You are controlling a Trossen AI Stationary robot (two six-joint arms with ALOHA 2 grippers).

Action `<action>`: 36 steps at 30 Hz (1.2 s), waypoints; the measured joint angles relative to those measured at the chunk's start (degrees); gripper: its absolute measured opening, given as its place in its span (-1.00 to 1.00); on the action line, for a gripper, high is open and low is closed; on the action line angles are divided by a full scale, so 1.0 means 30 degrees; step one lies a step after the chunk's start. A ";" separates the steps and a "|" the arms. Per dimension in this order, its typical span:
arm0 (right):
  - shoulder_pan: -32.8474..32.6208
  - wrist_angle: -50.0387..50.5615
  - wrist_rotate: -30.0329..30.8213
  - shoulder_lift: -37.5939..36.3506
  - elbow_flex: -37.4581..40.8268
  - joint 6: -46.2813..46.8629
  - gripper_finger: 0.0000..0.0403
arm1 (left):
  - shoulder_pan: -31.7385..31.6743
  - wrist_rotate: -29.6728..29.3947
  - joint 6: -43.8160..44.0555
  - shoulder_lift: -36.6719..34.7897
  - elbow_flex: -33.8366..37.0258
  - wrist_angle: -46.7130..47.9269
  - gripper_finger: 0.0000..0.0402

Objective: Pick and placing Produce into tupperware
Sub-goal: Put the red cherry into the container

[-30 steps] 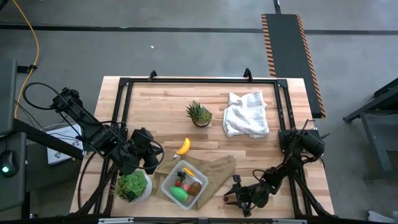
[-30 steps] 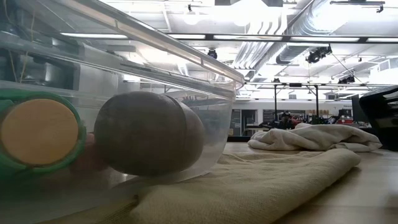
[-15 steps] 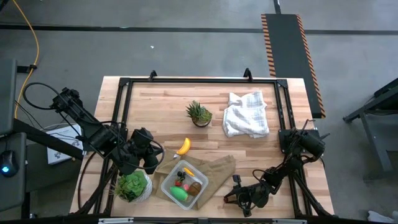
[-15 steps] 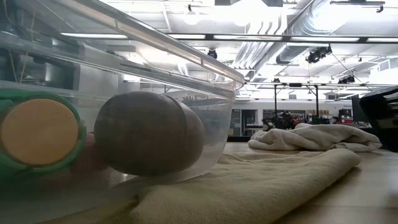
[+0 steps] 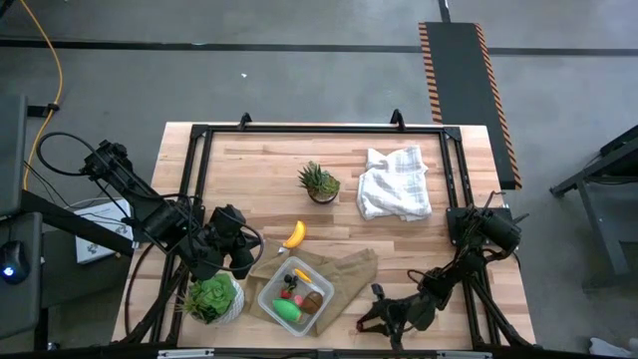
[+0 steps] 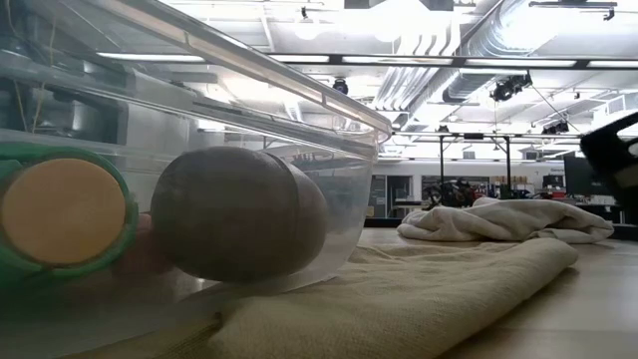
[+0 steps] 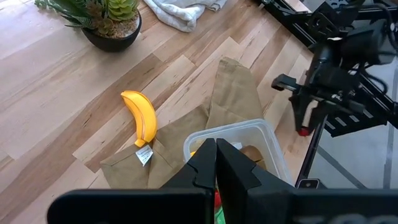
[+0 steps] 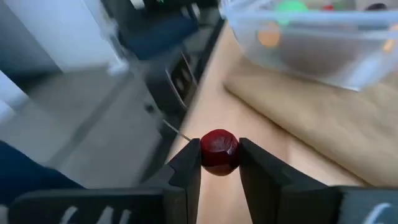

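Observation:
The clear tupperware (image 5: 296, 296) stands on the flat brown cloth and holds a green piece (image 6: 65, 224), a brown kiwi (image 6: 239, 214) and red and yellow bits. A yellow banana (image 5: 294, 234) lies on the wood beyond it, also in the left wrist view (image 7: 142, 115). My right gripper (image 5: 367, 320), near the table's near edge and right of the tupperware, is shut on a small round red fruit (image 8: 219, 151). My left gripper (image 7: 216, 163) is shut and hovers at the tupperware's left far corner, touching nothing. My right gripper pinches the round red fruit (image 8: 219, 163) between its two fingers, one on each side, at their free ends. The fingers lie about level and point toward the table's left, at the tupperware (image 8: 311, 37). The fruit looks lifted clear of the wood.
A spiky potted plant (image 5: 319, 181) and a white cloth (image 5: 394, 182) sit toward the far side. A leafy plant in a white pot (image 5: 211, 297) stands left of the tupperware, below my left arm. A black frame (image 5: 319, 130) rims the table.
My right gripper, holding the red fruit, has moved a little toward the table's left and risen slightly; in the low view its dark shape at the right edge now sits higher and blurred. The tupperware, banana and left arm have kept still.

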State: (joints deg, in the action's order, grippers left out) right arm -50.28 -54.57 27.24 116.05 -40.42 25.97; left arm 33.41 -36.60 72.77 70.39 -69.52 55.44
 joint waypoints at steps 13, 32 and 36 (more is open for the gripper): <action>0.0977 -0.6868 -0.0750 -0.0007 0.0000 0.4390 -0.59 | -0.0006 0.0000 -0.0103 0.0001 0.0000 -0.0007 -1.00; 0.6709 -1.1605 -0.7075 -0.0572 -0.2692 0.8245 -0.59 | -0.0007 0.0838 -0.0924 0.0000 0.0000 0.0840 -1.00; 0.7892 -0.8989 -0.8638 -0.0583 -0.4638 0.8341 -0.59 | -0.0007 0.2184 -0.2394 0.0000 0.0000 0.1294 -1.00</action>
State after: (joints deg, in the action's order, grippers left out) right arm -26.61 -81.54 1.33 114.30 -54.34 50.99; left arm 33.39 -30.05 65.59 70.39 -69.52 59.32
